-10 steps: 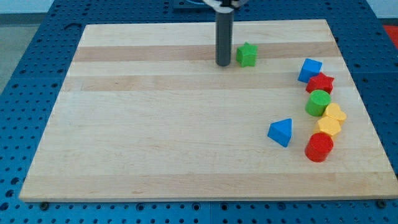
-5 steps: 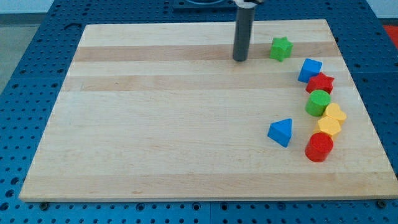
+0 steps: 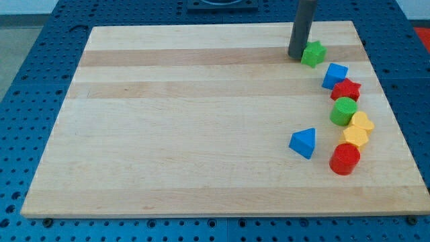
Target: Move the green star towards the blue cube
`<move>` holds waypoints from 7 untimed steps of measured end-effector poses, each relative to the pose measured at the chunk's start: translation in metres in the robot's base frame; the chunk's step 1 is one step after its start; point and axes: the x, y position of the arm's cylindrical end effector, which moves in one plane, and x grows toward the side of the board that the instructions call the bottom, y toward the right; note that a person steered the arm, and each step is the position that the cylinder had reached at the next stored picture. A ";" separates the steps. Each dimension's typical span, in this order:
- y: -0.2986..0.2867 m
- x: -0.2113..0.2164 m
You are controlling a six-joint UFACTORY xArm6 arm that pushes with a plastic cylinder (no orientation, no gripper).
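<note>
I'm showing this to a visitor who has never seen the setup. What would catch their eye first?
Likely the dark rod coming down near the view's top right, my tip right against the left side of the green star. Next, the curved line of blocks along the board's right side: blue cube, red star, green cylinder, two yellow blocks and a red cylinder. A blue wedge sits apart, to their left.

Bright, even light fills the scene, seemingly from overhead, and nothing sits in darkness. The pale wooden worktop point(image 3: 201, 121) shows a soft sheen but no harsh glare, its grain readable from edge to edge. Shadows are faint and short: a small dark smudge under my tip point(image 3: 296, 56), thin ones hugging the blocks' bases. Everything looks reasonably sharp, without motion blur, and the board's edges run straight, with only ordinary perspective narrowing toward the view's top.
</note>
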 end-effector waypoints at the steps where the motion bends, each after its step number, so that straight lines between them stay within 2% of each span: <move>1: -0.005 -0.017; 3: 0.034 -0.023; 5: 0.041 0.004; 7: 0.039 0.006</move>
